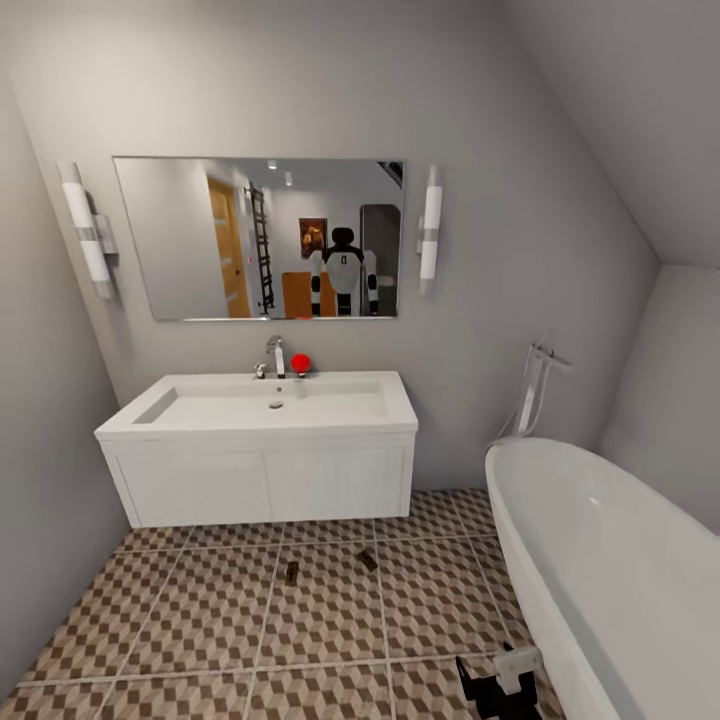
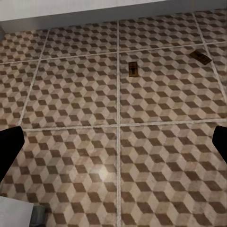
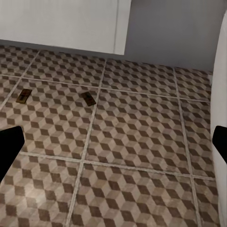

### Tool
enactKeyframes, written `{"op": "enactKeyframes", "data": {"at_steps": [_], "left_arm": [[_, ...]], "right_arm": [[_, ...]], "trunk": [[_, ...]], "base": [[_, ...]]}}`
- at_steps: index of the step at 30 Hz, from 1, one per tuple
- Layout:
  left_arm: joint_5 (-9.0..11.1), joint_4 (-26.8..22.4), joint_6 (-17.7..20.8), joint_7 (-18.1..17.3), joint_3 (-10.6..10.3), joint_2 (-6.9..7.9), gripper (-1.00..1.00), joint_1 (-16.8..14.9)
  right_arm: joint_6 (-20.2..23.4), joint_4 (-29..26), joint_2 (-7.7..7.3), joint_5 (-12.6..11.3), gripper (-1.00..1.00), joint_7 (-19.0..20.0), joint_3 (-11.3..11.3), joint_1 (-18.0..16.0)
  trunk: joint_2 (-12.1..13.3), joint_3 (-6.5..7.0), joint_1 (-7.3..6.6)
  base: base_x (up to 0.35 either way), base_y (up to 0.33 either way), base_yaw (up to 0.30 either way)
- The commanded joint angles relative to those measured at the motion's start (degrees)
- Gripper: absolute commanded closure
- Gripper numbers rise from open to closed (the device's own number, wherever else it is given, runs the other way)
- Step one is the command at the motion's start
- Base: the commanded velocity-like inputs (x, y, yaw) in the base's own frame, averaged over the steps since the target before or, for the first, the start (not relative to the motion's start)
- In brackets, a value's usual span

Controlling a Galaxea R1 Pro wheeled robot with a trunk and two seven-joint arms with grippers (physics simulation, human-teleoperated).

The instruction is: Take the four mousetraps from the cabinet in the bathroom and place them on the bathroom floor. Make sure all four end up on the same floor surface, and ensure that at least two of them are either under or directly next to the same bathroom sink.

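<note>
Two mousetraps lie on the cube-patterned bathroom floor (image 1: 330,630) just in front of the white vanity, one (image 1: 291,573) left of the other (image 1: 367,561). The left wrist view has them as mousetrap (image 2: 133,70) and mousetrap (image 2: 201,57), the right wrist view as mousetrap (image 3: 23,95) and mousetrap (image 3: 87,98). The bathroom sink (image 1: 270,405) tops that vanity. My left gripper (image 2: 113,149) and right gripper (image 3: 113,144) hang open above bare tiles, holding nothing. The other two mousetraps and the cabinet are out of view.
A white bathtub (image 1: 600,560) fills the right side, with its edge (image 3: 222,71) close to my right arm (image 1: 505,685). A mirror (image 1: 260,238) hangs over the sink, and a small red object (image 1: 300,362) sits by the tap. Walls close in on the left and behind.
</note>
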Motion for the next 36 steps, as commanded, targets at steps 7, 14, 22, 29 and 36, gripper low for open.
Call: {"op": "enactKeyframes", "data": {"at_steps": [7, 14, 22, 29, 36], "left_arm": [[0.5, 0.2, -0.3, 0.0, -0.5, -0.03, -1.0, -0.1], [0.5, 0.2, -0.3, 0.0, -0.5, -0.03, -1.0, -0.1], [0.5, 0.2, -0.3, 0.0, -0.5, -0.03, -1.0, -0.1], [0.5, 0.2, -0.3, 0.0, -0.5, -0.03, -1.0, -0.1], [0.5, 0.2, -0.3, 0.0, -0.5, -0.03, -1.0, -0.1]], "right_arm": [[-0.2, 0.0, -0.02, -0.1, -1.0, 0.0, 0.4, 0.0], [-0.2, 0.0, -0.02, -0.1, -1.0, 0.0, 0.4, 0.0], [-0.2, 0.0, -0.02, -0.1, -1.0, 0.0, 0.4, 0.0], [-0.2, 0.0, -0.02, -0.1, -1.0, 0.0, 0.4, 0.0], [-0.2, 0.0, -0.02, -0.1, -1.0, 0.0, 0.4, 0.0]], "trunk": [[2.8, 1.59, -1.54], [5.6, 2.77, -3.07], [8.8, 3.81, -4.83], [11.6, 4.66, -6.37], [14.4, 5.47, -7.91]], "base": [[0.0, 0.0, -0.024], [0.0, 0.0, -0.019], [0.0, 0.0, -0.069], [0.0, 0.0, -0.092], [0.0, 0.0, -0.099]]}}
